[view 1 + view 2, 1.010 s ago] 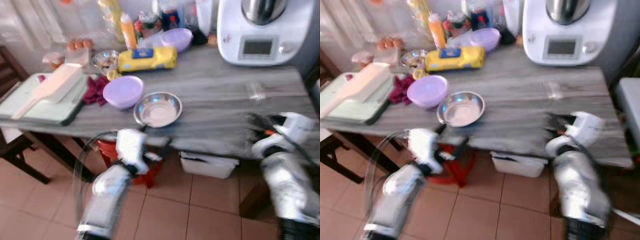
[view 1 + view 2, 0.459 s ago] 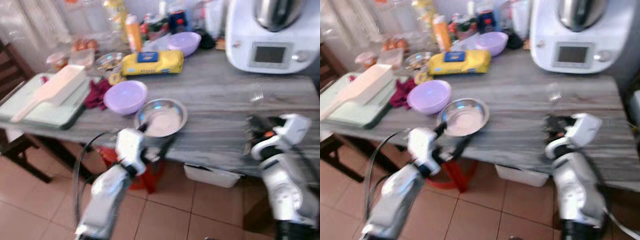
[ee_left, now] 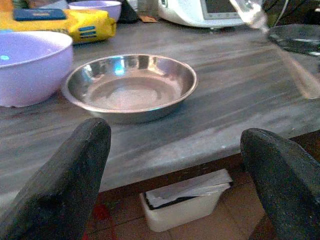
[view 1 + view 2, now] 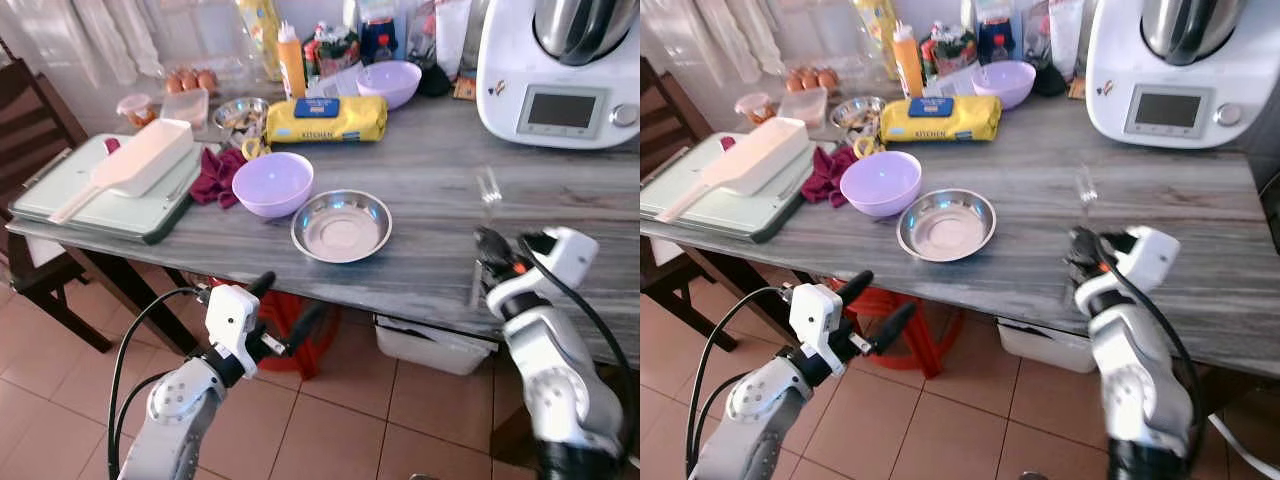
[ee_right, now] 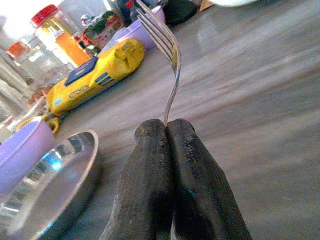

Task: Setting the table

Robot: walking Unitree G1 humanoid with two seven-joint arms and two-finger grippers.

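The grey wood-grain worktop [image 4: 420, 190] carries everything, and its right end runs out of the head views. At its far right corner stands a white kitchen machine [image 4: 560, 70], its top cut off by the picture edge. A pale green tray [image 4: 90, 190] lies at the worktop's left end with a cream scoop [image 4: 135, 165] on it. Toward the middle, near the front edge, sits the steel dish [image 4: 341, 225]; a lilac bowl [image 4: 272, 184] stands just beside it on the tray side, and a dark red cloth [image 4: 220, 175] lies between that bowl and the tray. Behind the dish lie a yellow packet [image 4: 325, 118] and a second lilac bowl [image 4: 388, 83]; the bottles and jars crowded at the back edge are too jumbled to name.

The left end effector [image 4: 278, 312] hangs just off the front edge of the worktop, in front of the steel dish, its two black fingers spread wide and holding nothing. The right end effector [image 5: 167, 131] is over the worktop on the machine side of the dish, its fingers clenched on the handle of a fork [image 5: 167, 60]. The tines point up and away, and the handle's lower part sticks out below the fingers. In the head views the fork is only a thin glint.
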